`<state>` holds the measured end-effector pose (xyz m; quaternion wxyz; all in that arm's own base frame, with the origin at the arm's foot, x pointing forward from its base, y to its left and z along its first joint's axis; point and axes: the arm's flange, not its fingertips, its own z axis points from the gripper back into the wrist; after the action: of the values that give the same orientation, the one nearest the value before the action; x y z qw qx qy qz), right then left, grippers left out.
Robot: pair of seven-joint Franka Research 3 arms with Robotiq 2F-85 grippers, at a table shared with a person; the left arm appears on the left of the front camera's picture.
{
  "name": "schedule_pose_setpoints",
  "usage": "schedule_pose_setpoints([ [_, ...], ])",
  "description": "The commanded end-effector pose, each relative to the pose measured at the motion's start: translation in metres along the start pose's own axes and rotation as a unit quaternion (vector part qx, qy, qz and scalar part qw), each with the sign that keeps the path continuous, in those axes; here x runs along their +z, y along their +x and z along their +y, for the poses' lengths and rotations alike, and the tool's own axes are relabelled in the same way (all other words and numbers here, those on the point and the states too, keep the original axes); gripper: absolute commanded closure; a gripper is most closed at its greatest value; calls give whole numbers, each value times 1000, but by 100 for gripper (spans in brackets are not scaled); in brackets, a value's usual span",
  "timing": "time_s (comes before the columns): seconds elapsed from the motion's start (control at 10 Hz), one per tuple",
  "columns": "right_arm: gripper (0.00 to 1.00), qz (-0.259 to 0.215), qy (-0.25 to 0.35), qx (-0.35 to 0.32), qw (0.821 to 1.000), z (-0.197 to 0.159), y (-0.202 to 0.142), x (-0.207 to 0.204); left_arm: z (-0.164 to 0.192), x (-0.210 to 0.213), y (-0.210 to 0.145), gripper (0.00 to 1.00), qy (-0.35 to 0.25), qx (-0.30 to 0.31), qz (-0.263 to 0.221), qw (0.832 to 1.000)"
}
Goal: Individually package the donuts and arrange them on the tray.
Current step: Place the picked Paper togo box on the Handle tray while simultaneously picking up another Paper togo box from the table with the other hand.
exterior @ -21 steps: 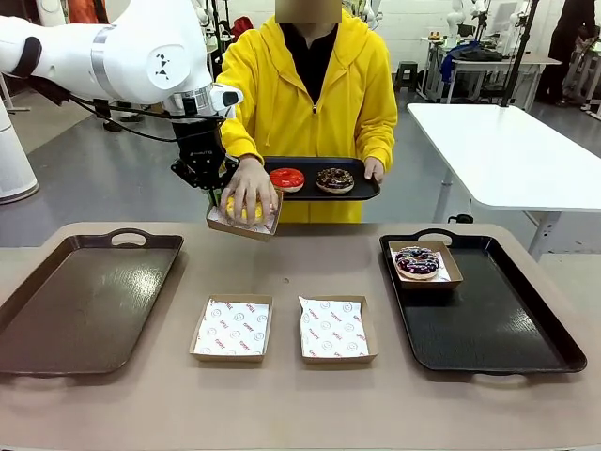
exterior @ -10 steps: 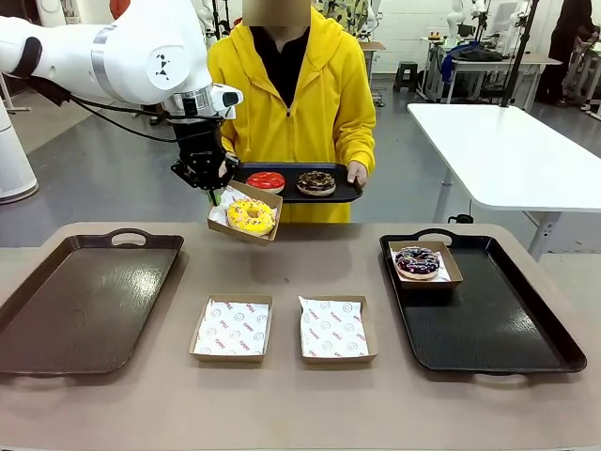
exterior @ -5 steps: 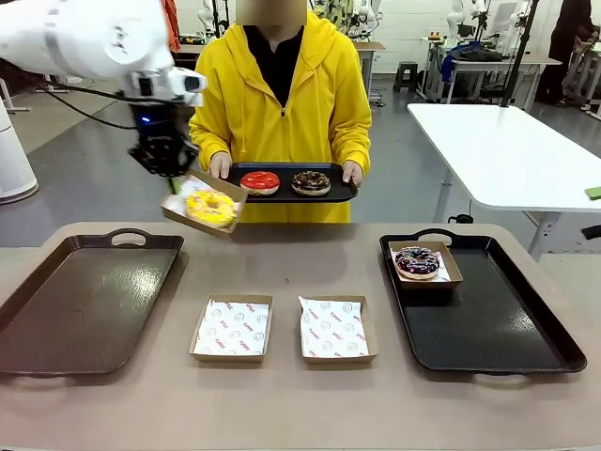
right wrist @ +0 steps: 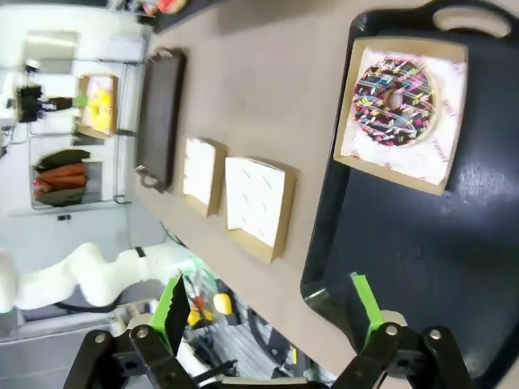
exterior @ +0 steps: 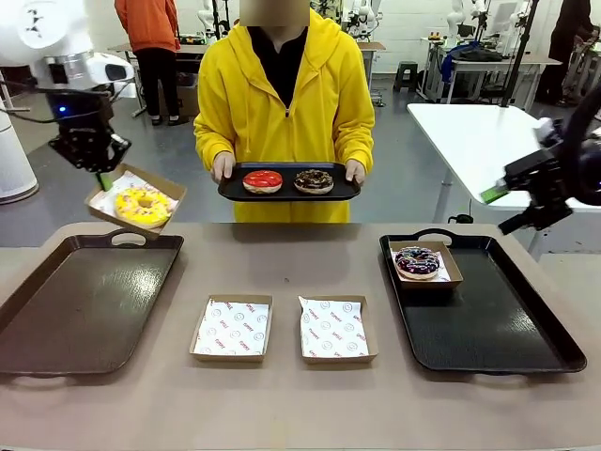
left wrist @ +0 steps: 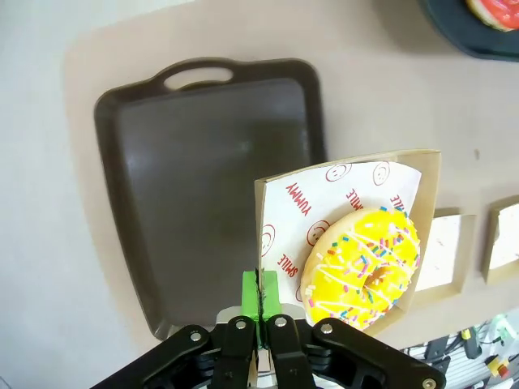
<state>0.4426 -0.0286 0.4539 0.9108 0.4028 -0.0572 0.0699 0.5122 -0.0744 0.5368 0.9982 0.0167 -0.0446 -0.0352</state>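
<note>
Over the far end of the left tray [exterior: 56, 329], the yellow donut [exterior: 143, 204] sits in its box [exterior: 169, 188], pinched at one edge by your clenched left tool [exterior: 103, 178]. Keep the box level while lowering, lest the donut slide; your right tool [exterior: 499, 211] hangs released.

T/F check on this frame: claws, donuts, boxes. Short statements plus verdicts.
1. The left claw is shut on the edge of the box carrying the yellow donut. True.
2. The right claw grips a box. False: its jaws stand open, holding nothing.
3. The purple donut sits boxed on the right tray. True.
4. The person's tray carries three donuts. False: two, the red donut and the chocolate donut.
5. The two middle boxes each hold a donut. False: only paper liners.
</note>
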Motion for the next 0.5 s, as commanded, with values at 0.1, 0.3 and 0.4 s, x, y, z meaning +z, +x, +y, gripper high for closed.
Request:
schedule_pose_setpoints([
  [0.1,0,24,-84,8,996,8,-8,-81,39,-30,-5,99,-3,1,-14,1000],
  [0.3,0,42,-100,17,994,10,-18,-118,50,-50,-11,99,-18,13,-7,1000],
  [0.4,0,44,-93,15,995,9,-17,-125,53,-54,-8,99,-17,14,-4,1000],
])
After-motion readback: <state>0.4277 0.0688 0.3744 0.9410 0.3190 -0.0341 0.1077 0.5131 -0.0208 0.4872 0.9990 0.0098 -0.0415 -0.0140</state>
